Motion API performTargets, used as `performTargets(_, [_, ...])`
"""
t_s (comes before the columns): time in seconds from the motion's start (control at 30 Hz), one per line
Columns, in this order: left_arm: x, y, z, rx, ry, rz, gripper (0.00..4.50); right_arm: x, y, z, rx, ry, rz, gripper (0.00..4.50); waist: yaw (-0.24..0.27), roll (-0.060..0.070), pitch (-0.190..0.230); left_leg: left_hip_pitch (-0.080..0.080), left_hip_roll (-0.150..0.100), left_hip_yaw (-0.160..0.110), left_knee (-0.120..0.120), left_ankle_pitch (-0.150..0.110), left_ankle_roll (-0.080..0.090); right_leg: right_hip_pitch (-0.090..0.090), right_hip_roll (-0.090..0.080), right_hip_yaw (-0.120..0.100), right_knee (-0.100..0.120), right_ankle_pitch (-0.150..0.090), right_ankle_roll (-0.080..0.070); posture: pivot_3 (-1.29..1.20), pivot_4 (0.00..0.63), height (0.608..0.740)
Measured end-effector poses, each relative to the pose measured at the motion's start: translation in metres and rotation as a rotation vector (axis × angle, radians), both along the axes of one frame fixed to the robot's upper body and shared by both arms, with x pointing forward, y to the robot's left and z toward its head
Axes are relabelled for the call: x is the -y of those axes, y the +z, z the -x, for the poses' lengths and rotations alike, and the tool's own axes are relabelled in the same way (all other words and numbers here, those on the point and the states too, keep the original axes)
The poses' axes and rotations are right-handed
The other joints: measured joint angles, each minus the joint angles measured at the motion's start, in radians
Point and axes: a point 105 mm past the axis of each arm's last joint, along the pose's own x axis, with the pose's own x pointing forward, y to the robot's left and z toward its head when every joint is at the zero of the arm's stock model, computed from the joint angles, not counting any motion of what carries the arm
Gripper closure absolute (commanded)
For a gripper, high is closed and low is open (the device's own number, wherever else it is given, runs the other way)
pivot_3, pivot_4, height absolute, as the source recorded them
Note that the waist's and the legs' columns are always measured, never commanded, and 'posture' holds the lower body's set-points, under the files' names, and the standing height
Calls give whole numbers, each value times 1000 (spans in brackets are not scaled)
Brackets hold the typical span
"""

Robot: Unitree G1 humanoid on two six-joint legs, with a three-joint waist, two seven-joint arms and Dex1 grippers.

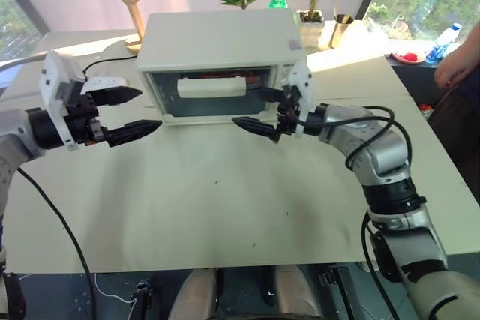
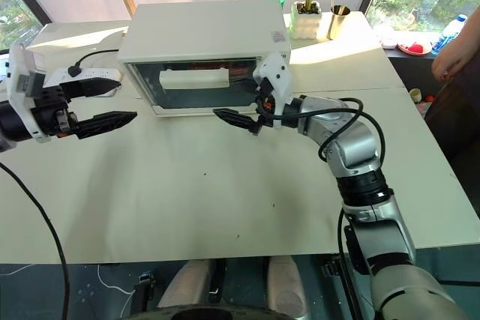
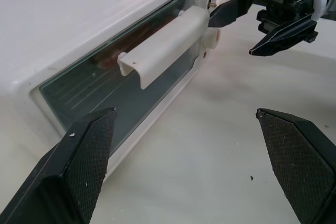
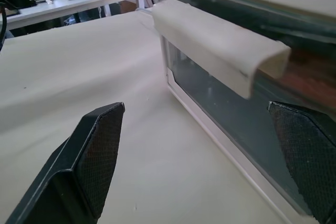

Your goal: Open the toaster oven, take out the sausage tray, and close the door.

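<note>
Black, textured fingers spread wide and empty on both sides: the right hand (image 1: 259, 114) hovers just in front of the toaster oven's (image 1: 221, 39) lower right corner, pointing across its glass front, while the left hand (image 1: 135, 112) hangs released off the oven's left front corner. Neither touches anything.

Between them the door (image 3: 126, 85) stands shut, its wide cream handle (image 1: 212, 86) untouched, high on the glass. The oven sits toward the far edge of the pale tabletop (image 1: 225, 200), about midway along it. Behind the glass something reddish-brown shows dimly, likely the sausage tray (image 4: 310, 77); the tray itself cannot be made out clearly. Past the far right corner, a person's hand (image 1: 454, 65) rests near a red dish.

The opening step has not begun, by the look of it. The risks ahead: the right hand sits below the handle, so a closing pinch here would catch air or scrape glass. A pull on one end of the bar could drag the light oven forward across the smooth tabletop instead of swinging the door down.
</note>
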Motion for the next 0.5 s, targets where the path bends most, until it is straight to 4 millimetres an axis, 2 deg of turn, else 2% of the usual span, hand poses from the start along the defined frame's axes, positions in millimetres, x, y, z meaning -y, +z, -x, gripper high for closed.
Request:
performTargets(0.2, [-4,1,-3,7,16,2,18,-11,3,1,9,27,-11,0,-1,0,0,0,0,0,0,0,0,0,0,0,0,0,0,0,150,740])
performTargets(0.5, [-5,18,-15,62,32,38,18,-20,-3,7,-19,44,-26,0,-6,0,0,0,0,0,-1,1,-1,-2,1,0,1,0,0,0,150,740])
